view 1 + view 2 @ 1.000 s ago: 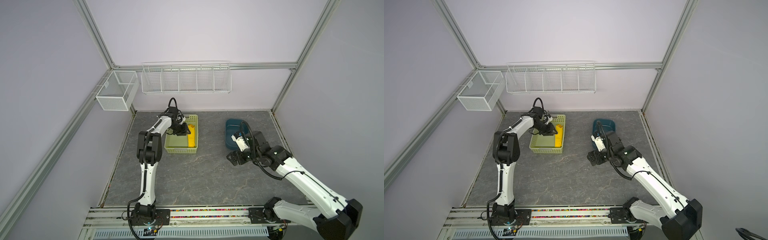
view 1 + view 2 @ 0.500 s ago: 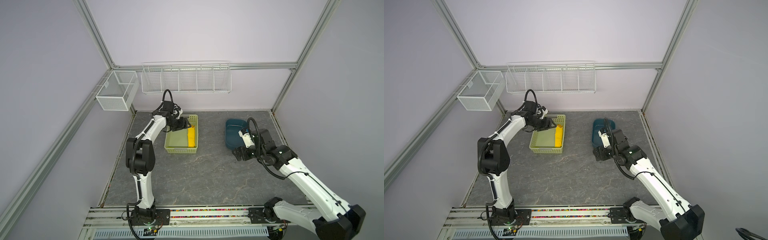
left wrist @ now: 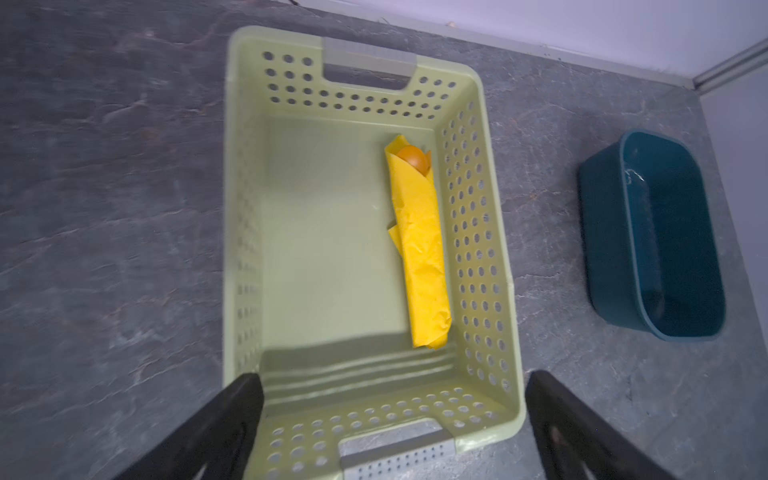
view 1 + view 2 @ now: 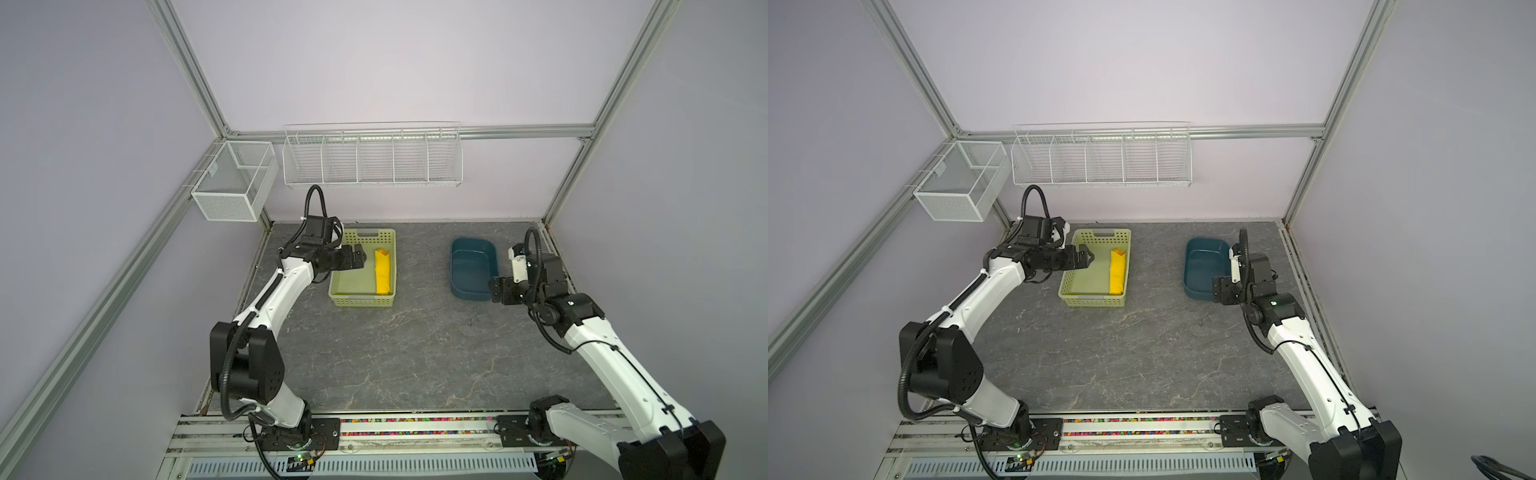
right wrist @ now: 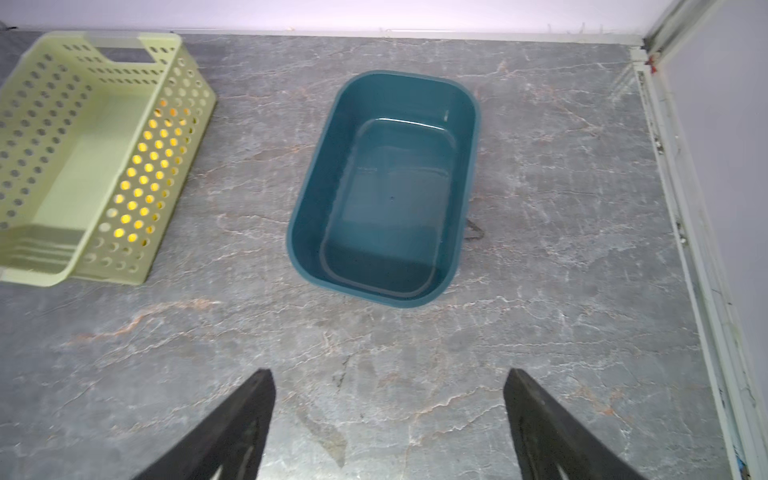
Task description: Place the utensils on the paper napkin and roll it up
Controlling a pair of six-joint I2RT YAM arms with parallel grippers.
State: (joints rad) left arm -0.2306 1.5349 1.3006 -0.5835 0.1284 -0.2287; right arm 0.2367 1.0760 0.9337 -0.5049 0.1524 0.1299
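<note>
Paper napkin (image 3: 419,249) rolled, crinkled yellow tube, inside perforated green plastic basket (image 3: 245,208)

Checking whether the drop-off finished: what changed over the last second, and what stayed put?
The left gripper opened its fingers, let go of the rolled paper napkin and pulled back leftward, up out of the green basket. The right gripper, open, drew back rightward toward the near end of the blue tub. Roll, basket and tub stayed put.
</note>
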